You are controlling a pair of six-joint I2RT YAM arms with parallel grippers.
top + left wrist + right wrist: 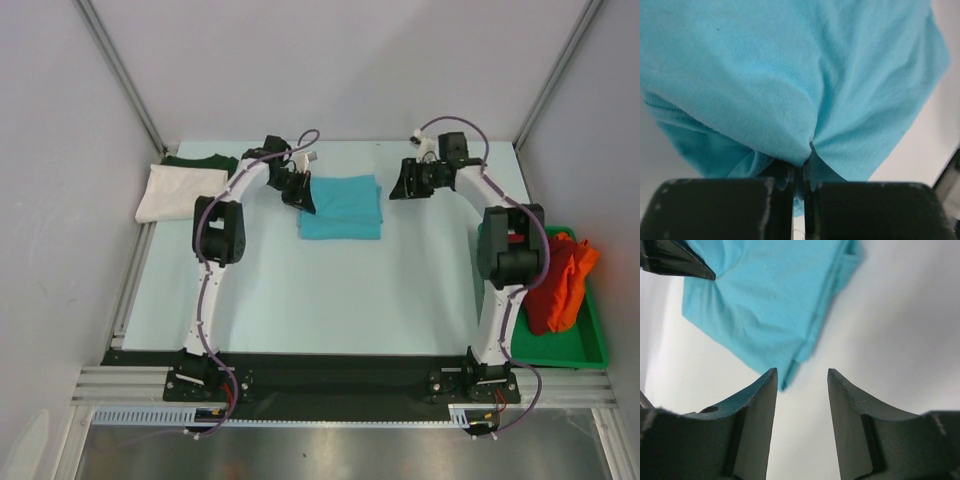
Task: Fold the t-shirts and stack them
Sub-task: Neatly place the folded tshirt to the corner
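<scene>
Risk noted: my left jaws are clamped on the left edge of the folded turquoise shirt (341, 208), which lies on the bench (330, 300) near the middle of the far edge, while my right jaws stand apart, clear of its right side, so a one-sided pull could drag it askew and undo the fold.

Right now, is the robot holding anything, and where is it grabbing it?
The left tool pinches the turquoise shirt by its edge. The right tool is open, holding nothing.
</scene>
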